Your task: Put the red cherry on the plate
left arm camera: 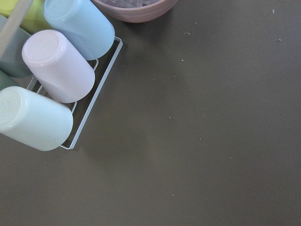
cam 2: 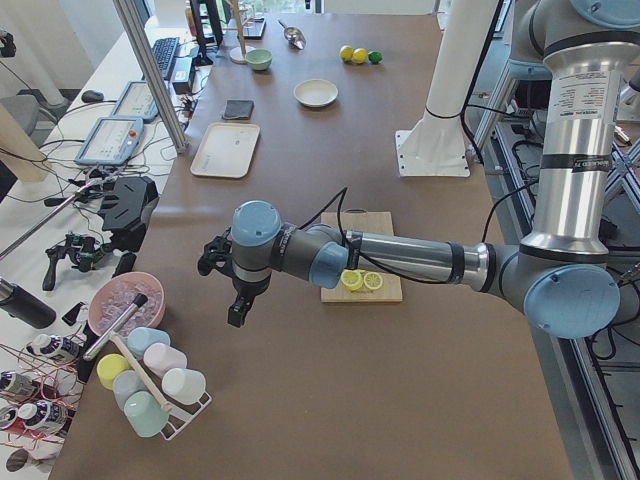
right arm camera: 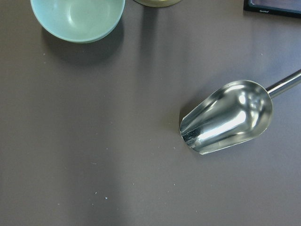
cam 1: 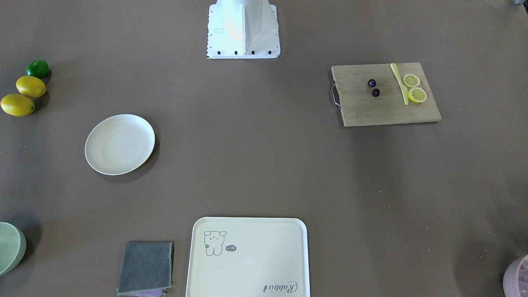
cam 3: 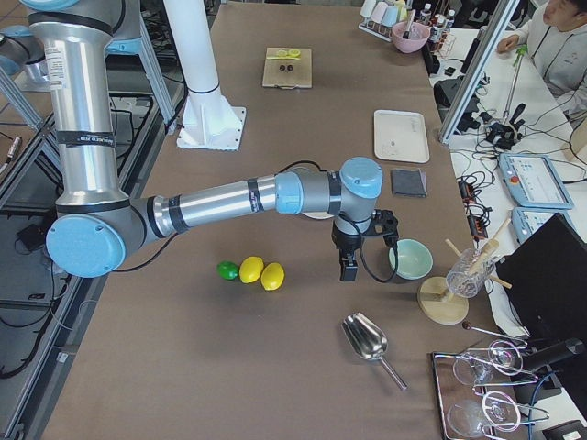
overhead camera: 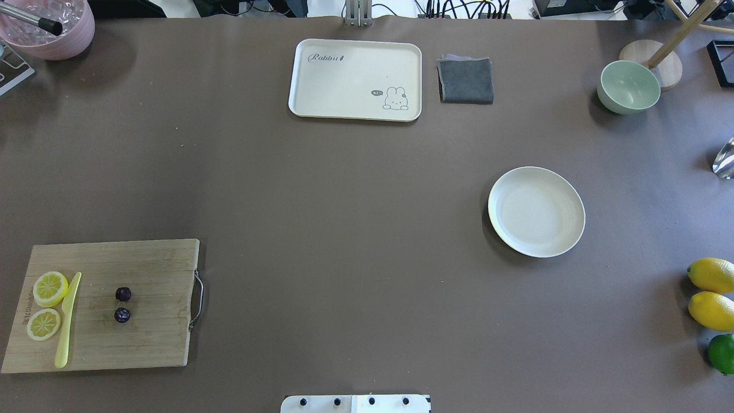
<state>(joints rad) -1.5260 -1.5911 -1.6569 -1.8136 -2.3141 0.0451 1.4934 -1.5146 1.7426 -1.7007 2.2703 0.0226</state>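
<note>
Centring left fingers (cam 2: 238, 312) (spread or not: can't tell) over cherry (overhead camera: 121, 315), we should pinch gently, then carry to plate (overhead camera: 536, 211).

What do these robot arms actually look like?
The left arm and right arm are silver-grey tubes with pale blue round caps at the joints. A black cable loops by each wrist. The left gripper and right gripper are black. A printed white label sits on each upright tube.

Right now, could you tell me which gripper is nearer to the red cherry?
Left. The left gripper hangs past the cutting board that holds the red cherry, toward the cup rack; the right gripper hangs by the green bowl, at the opposite end.
</note>
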